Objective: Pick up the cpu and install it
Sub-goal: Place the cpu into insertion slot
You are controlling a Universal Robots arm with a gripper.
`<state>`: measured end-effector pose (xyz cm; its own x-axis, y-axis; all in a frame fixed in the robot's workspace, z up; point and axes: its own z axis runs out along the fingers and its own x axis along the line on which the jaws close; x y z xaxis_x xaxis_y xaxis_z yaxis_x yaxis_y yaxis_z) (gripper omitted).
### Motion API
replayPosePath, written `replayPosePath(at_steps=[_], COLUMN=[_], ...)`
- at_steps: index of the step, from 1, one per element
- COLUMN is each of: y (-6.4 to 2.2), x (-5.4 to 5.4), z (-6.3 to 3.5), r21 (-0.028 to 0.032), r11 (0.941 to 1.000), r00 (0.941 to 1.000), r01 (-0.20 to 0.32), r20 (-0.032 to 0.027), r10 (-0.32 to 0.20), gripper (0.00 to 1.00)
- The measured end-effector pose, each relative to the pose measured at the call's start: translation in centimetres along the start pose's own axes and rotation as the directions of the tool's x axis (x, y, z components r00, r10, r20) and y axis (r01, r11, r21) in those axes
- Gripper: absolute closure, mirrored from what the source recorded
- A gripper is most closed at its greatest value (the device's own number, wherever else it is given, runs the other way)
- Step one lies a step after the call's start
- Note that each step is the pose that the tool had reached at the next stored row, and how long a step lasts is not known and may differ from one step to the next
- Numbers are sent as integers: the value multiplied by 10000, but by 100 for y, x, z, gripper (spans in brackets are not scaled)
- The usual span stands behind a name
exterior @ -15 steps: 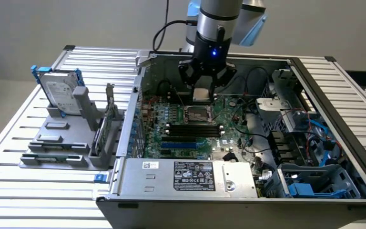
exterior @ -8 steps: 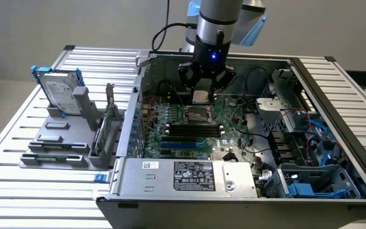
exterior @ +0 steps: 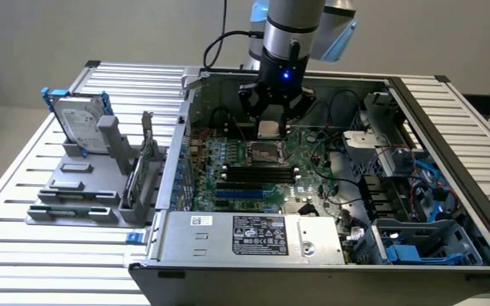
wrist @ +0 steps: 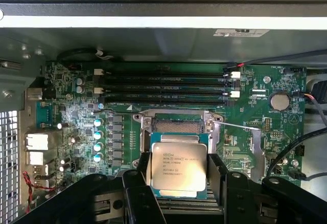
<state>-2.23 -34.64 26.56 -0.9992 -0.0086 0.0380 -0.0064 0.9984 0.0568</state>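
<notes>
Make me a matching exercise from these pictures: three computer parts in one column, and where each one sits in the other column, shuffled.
1. cpu
2. socket
3. hard drive

A. standing upright in the grey rack
B. held between the fingers of the gripper
C. on the green motherboard, nothing in it

Pairs: 1-B, 2-C, 3-A

Robotics lab: slatted aluminium bench (exterior: 11,255), open computer case (exterior: 189,245).
</notes>
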Motion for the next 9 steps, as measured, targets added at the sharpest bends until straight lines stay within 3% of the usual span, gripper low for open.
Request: replayPosePath(at_steps=[5,9], y=[0,-1], x=[9,16], z=[1,17], r21=[-3,-29], r11=[10000,9981], r00=[10000,9981], r01=[-34,-623], r20=[2,35], r10=[34,623], gripper=[46,46])
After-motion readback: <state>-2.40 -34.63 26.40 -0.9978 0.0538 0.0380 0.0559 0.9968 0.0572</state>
